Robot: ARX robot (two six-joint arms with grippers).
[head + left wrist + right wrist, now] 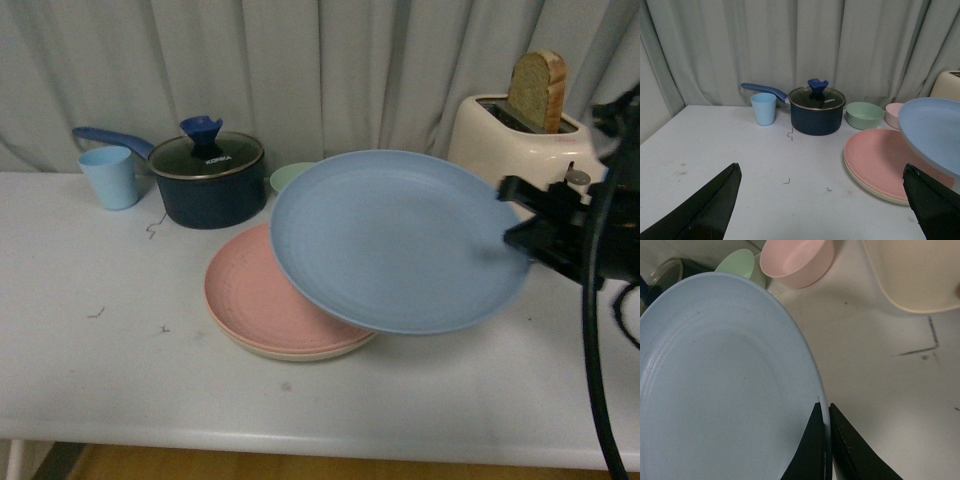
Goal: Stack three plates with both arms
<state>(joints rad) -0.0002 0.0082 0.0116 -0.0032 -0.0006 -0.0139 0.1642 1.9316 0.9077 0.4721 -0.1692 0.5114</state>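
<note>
The pink plate [262,295] lies on the cream plate [300,352], of which only the rim shows, on the white table. My right gripper [512,215] is shut on the right rim of the blue plate [395,238] and holds it tilted in the air, partly over the pink plate. In the right wrist view the fingers [812,440] pinch the blue plate's [720,385] edge. My left gripper [822,172] is open and empty, high over the table left of the pink plate [885,157]. The blue plate [935,130] shows at that view's right edge.
A dark blue lidded pot [207,180] and a light blue cup [108,176] stand at the back left. A green bowl [864,114] and a pink bowl [797,260] sit behind the plates. A cream toaster [520,140] with bread stands at the back right.
</note>
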